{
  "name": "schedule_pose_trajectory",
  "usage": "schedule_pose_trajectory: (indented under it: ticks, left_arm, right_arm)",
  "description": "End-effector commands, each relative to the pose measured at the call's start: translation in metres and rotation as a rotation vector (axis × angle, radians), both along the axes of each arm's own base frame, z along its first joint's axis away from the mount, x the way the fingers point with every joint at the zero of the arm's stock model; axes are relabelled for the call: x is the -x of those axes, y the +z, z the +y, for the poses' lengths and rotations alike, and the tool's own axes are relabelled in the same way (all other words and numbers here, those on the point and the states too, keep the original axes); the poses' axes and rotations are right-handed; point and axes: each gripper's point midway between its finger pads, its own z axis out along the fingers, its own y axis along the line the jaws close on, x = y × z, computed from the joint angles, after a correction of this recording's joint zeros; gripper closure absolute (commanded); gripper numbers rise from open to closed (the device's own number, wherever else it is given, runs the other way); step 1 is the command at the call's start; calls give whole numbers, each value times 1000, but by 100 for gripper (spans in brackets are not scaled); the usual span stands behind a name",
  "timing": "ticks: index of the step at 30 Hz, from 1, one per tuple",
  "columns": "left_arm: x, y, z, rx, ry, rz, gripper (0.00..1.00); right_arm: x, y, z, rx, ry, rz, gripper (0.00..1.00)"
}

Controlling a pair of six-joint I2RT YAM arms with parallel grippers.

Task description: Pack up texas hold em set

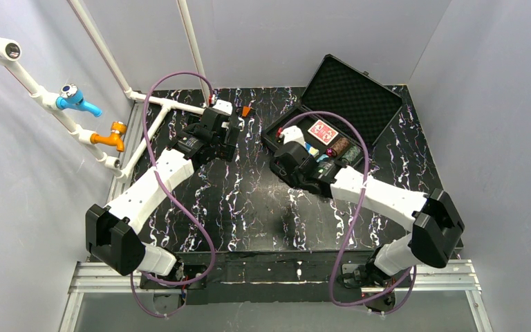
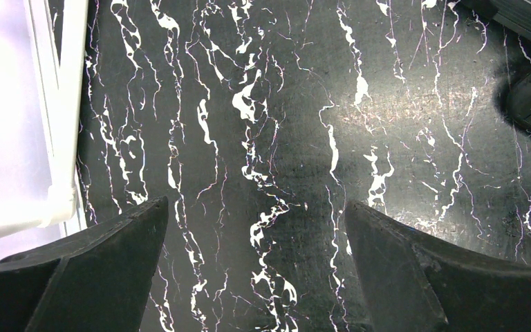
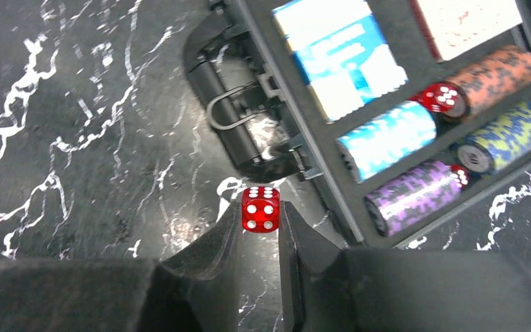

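Our right gripper (image 3: pixel 261 225) had its fingers clamped on a red die (image 3: pixel 261 209), just outside the case (image 1: pixel 352 93) near the handle (image 3: pixel 229 114). The case lay open on the table's (image 2: pixel 283 104) far right. It held a blue deck (image 3: pixel 339 55), a red-backed deck (image 1: pixel 323 131), four chip stacks (image 3: pixel 387 138) and more red dice (image 3: pixel 444 98). Our left gripper (image 2: pixel 256 228) hovered above the table, fingers spread.

Black case (image 1: pixel 352 93) open, foam lid back. Inside: card decks (image 3: pixel 342 55), chip stacks (image 3: pixel 415 196) on their sides, red dice (image 3: pixel 444 97); another die (image 3: pixel 261 209) outside, pinched by right gripper (image 3: pixel 261 220).
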Motion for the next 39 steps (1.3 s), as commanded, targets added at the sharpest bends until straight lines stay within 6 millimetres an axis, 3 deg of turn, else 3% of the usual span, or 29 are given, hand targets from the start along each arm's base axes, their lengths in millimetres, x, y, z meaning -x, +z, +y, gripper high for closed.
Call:
schedule_pose_trajectory:
  ticks: [1,9,15,25,39]
  left_arm:
    - [4,10,3,14,3,-16,1]
    - [3,6,1,16,-1,-3,1]
    - [2,3,-2,20,-5,7,1]
    - [3,3,-3,22,-10,9,1]
    - [4,4,-5,28,-16,7,1]
  right_arm:
    - [-17,28,-31,-61,-136,-47,99]
    - [-41,27,-110,-79,-381,-32,99]
    - [-43,19,-144,-46,-502,-16,99]
    - [-56,-1,-167,-80,-588,30,99]
    - [-83,-36,-174,-116,-611,125,99]
